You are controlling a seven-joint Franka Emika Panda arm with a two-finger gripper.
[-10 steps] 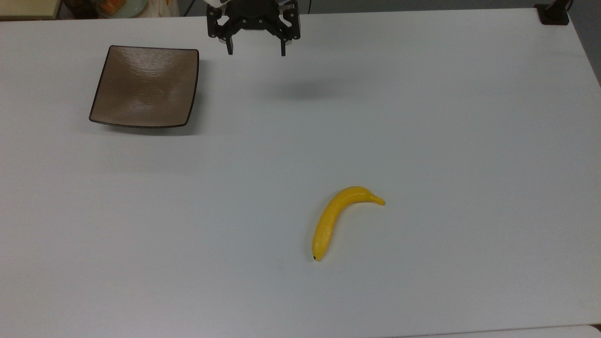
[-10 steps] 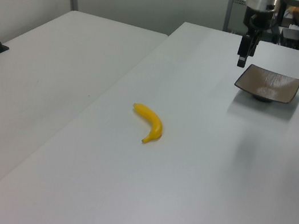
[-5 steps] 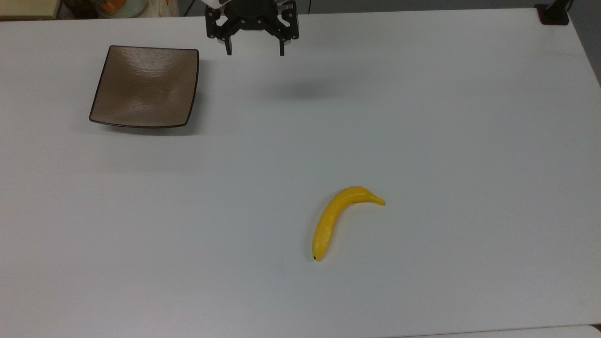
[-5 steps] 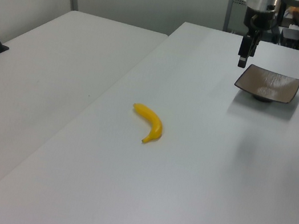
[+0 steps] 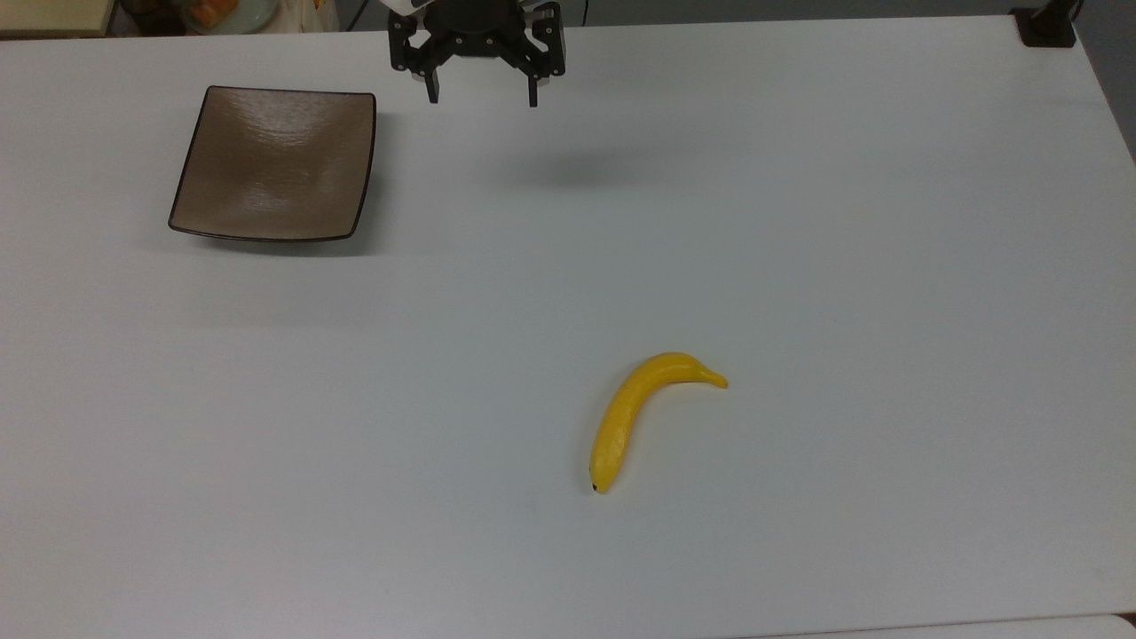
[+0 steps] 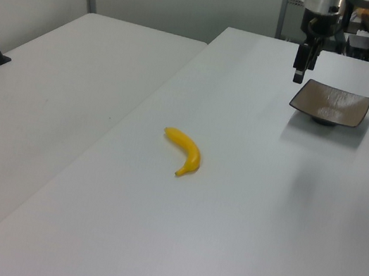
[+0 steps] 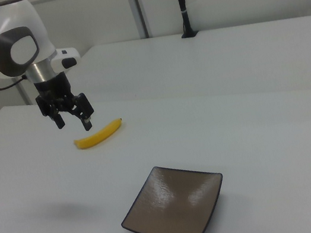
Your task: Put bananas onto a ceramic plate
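My gripper [image 5: 483,99] hangs spread wide and empty above the table [image 5: 799,222], plate [image 5: 275,164] just beside it, banana [image 5: 626,415] well apart.

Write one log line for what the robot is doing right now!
gripper: open, empty, above table | banana: on table, untouched | plate: empty | stage: before grasp
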